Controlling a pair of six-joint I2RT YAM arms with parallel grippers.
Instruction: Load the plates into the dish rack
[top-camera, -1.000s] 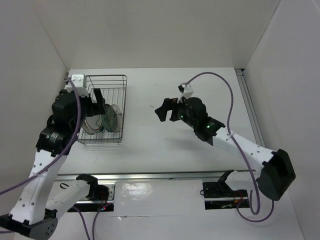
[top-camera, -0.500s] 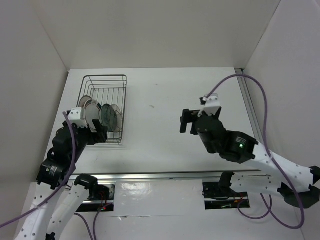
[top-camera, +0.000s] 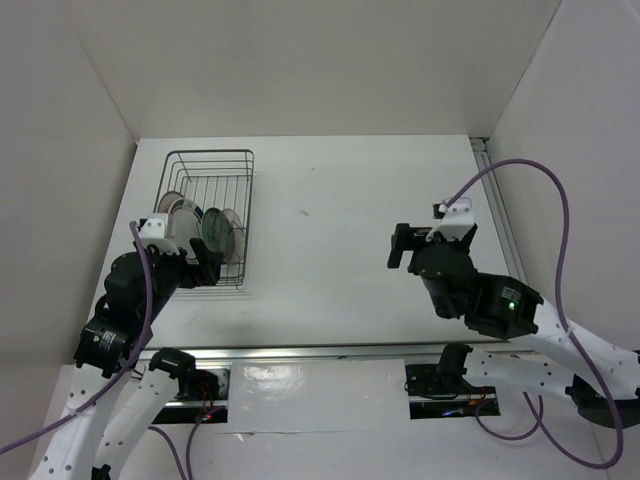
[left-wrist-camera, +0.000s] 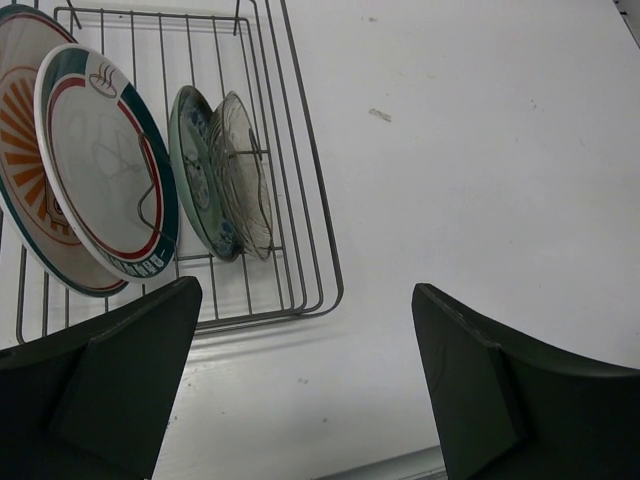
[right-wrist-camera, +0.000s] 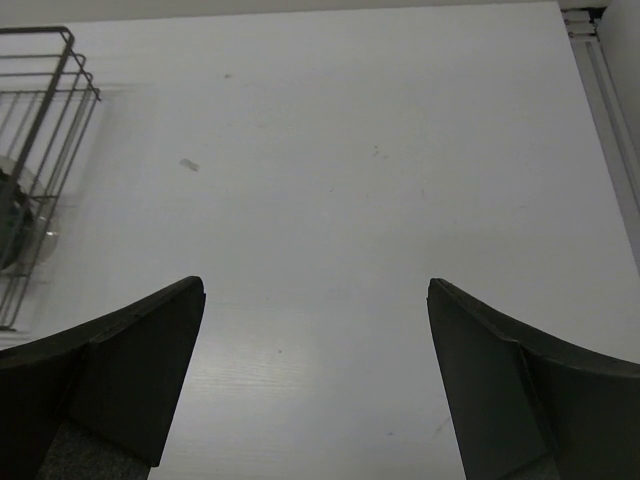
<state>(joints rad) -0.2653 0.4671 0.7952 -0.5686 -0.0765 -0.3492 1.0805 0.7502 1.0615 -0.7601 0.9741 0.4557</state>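
The dish rack (left-wrist-camera: 300, 250) (top-camera: 212, 190) is a dark wire basket at the table's far left. In it several plates stand on edge: an orange sunburst plate (left-wrist-camera: 18, 140), a white plate with red and teal rings (left-wrist-camera: 100, 165) and a smaller teal patterned plate (left-wrist-camera: 192, 190). My left gripper (left-wrist-camera: 305, 290) (top-camera: 205, 265) hovers open and empty just beyond the rack's near end. My right gripper (right-wrist-camera: 315, 285) (top-camera: 397, 246) hangs open and empty over bare table at the right, far from the rack (right-wrist-camera: 45, 110).
A clear glass dish (left-wrist-camera: 245, 175) leans against the teal plate inside the rack. White walls close the table on three sides. A metal rail (top-camera: 320, 352) runs along the near edge and another (right-wrist-camera: 605, 90) along the right side.
Both arms have drawn back toward the near edge. The left gripper moved a little nearer and lower. The right gripper moved right and nearer. Both stayed open.
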